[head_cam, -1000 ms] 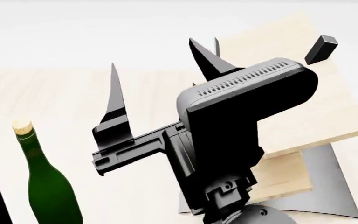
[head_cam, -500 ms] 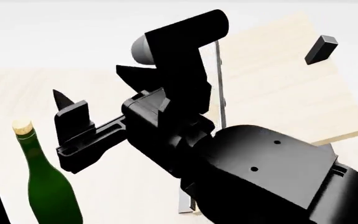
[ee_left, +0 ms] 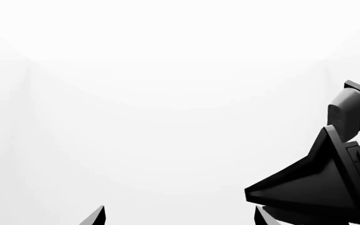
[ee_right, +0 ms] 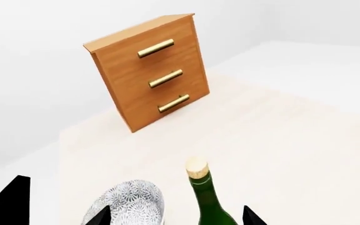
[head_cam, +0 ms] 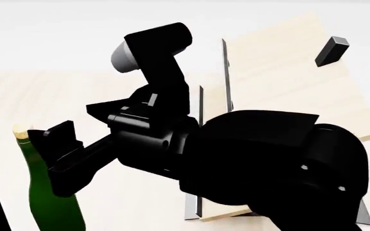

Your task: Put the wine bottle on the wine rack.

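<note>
The wine bottle (head_cam: 44, 192), dark green with a tan cork, stands upright at the lower left of the head view. In the right wrist view its neck and cork (ee_right: 198, 168) rise just beyond my right gripper (ee_right: 176, 218), which is open, with the neck between the lines of its two tips and untouched. In the head view one of that gripper's fingers (head_cam: 59, 139) sits beside the cork. The wine rack (head_cam: 288, 77), slanted light-wood boards with a black peg, stands at the right, partly hidden by my right arm. My left gripper (ee_left: 178, 219) is open with nothing between its tips.
A patterned grey-white bowl (ee_right: 130, 206) lies next to the bottle. An orange-brown drawer cabinet (ee_right: 148, 75) with brass handles stands further back on the pale wooden table (ee_right: 292, 140). My bulky right arm (head_cam: 262, 163) fills the middle of the head view.
My right arm has swung and dropped leftward, bringing its gripper from mid-view down beside the bottle's cork. The bottle and the rack have not moved.
</note>
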